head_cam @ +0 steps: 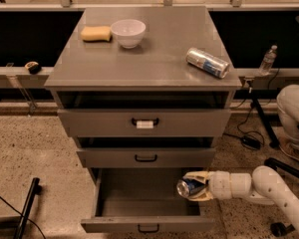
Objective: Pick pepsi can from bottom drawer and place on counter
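The bottom drawer stands pulled open at the foot of the grey cabinet, its floor bare. My gripper reaches in from the right and is shut on the pepsi can, a dark blue can with a silver end facing left. It holds the can lying sideways, above the drawer's right rear corner, just under the middle drawer. The counter is the flat grey top of the cabinet, well above the gripper.
On the counter lie a silver and light-blue can at right, a white bowl and a yellow sponge at the back left. The top drawer is pulled out a little. A water bottle stands on the ledge at right.
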Motion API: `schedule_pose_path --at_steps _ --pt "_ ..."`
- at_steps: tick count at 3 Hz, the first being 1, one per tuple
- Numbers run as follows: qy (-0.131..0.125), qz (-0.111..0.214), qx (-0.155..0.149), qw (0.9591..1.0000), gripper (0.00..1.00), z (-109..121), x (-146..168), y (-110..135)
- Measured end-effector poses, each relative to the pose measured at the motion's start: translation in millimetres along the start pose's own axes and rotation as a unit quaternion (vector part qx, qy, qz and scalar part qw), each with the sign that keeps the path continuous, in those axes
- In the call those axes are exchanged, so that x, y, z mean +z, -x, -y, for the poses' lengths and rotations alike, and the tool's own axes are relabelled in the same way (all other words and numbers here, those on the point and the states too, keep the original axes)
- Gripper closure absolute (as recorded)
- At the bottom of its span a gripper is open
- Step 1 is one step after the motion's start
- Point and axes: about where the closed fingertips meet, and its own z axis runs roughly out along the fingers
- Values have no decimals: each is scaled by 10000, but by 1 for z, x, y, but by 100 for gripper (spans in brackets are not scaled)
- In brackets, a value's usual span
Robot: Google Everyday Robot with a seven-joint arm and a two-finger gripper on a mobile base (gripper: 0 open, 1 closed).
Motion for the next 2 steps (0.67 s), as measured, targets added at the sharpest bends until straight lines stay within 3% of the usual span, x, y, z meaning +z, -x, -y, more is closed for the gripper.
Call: schedule_pose_path --at_steps 1,2 --pt "70 6 -108 9999 100 4 -1 3" --pt "-76 -36 -692 9976 100 22 -19 32"
